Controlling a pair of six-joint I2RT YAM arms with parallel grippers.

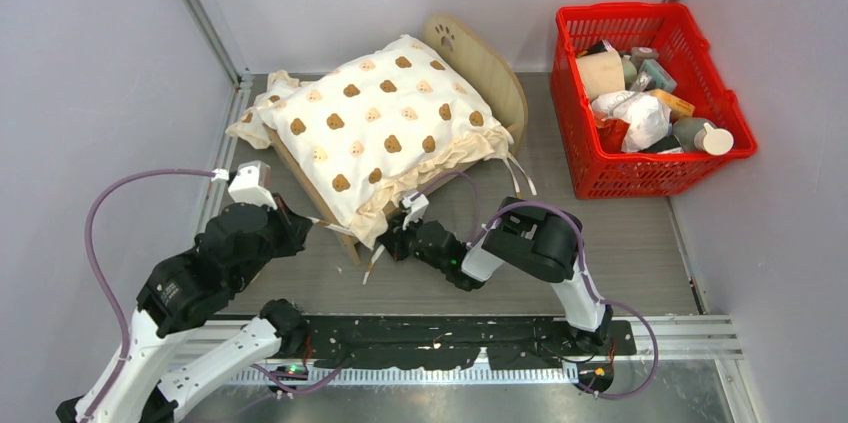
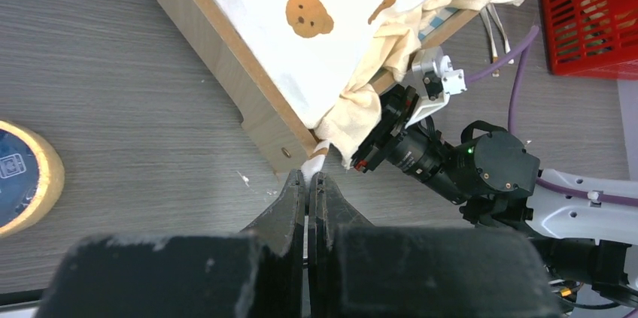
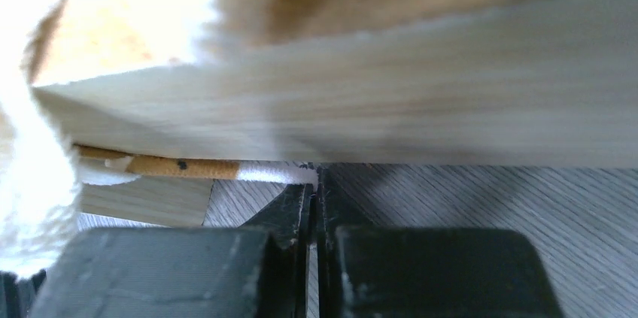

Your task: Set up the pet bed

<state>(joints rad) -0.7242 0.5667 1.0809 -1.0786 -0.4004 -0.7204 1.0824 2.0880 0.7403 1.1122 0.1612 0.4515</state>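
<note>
Mid-table from the top camera, the pet bed (image 1: pixel 490 73) sits skewed, with its paw-print headboard to the far right and its foot end to the near left, so the long axis runs on that diagonal. A bear-print cushion (image 1: pixel 380 118) covers it. The nearest corner of the frame points at the arm bases. The left gripper (image 1: pixel 316 225) sits just left of that corner and the right gripper (image 1: pixel 392 241) just right of it, but the right one is closer, the left being much higher. A red basket (image 1: pixel 640 178) stands well apart at the far right.

On the left wrist camera, my fingers are pressed together, and a white tie (image 2: pixel 316 159) hanging from the cushion's ruffle runs down into their tips. I judge it pinched. The footboard lies straight ahead and slightly left, with its corner just beyond the tips. A tape roll (image 2: pixel 22 175) lies off to the left.

On the right wrist camera, the fingers are likewise closed tight. An orange-and-white tie (image 3: pixel 188 168) runs level from the left into their tips, and I read that as held too. The wooden side rail (image 3: pixel 451 107) crosses just above and ahead, blurred by closeness.

With both ties leading back under that one corner, I think any next move turns on pulling towards each other beneath it.
</note>
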